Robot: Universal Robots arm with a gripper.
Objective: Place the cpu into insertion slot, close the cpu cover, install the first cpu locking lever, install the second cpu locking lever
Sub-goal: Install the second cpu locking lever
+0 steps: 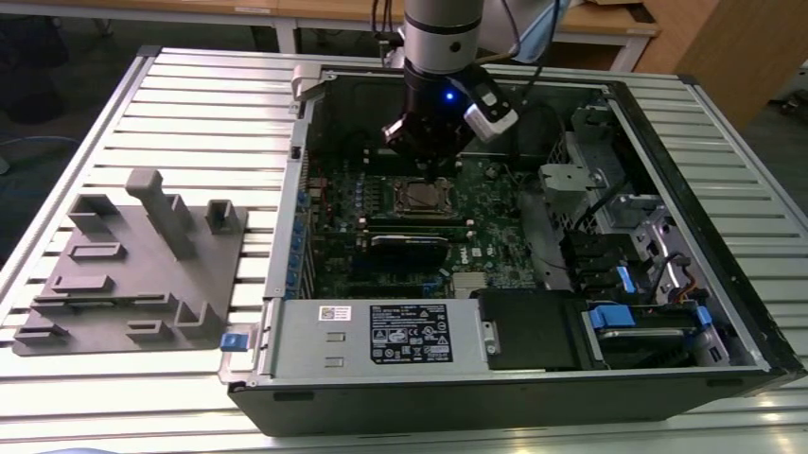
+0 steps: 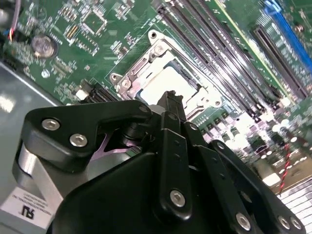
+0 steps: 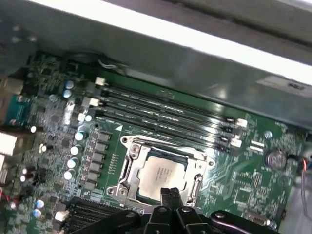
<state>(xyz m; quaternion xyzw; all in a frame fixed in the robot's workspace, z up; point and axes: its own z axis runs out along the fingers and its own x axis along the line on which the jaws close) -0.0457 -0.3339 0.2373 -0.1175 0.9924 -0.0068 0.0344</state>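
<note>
One tool (image 3: 169, 194), fingers pressed together and holding nothing, hangs just above the cpu (image 3: 163, 174); that chip lies seated in the insertion slot (image 3: 127, 173), the cpu cover (image 3: 197, 155) framing it, apparently down.

No print is legible on the black label (image 1: 411, 333) or the cpu (image 3: 163, 174)

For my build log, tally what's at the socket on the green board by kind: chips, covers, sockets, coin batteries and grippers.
cpu: 1
cpu cover: 1
insertion slot: 1
coin battery: 1
gripper: 1
Total: 5
</note>
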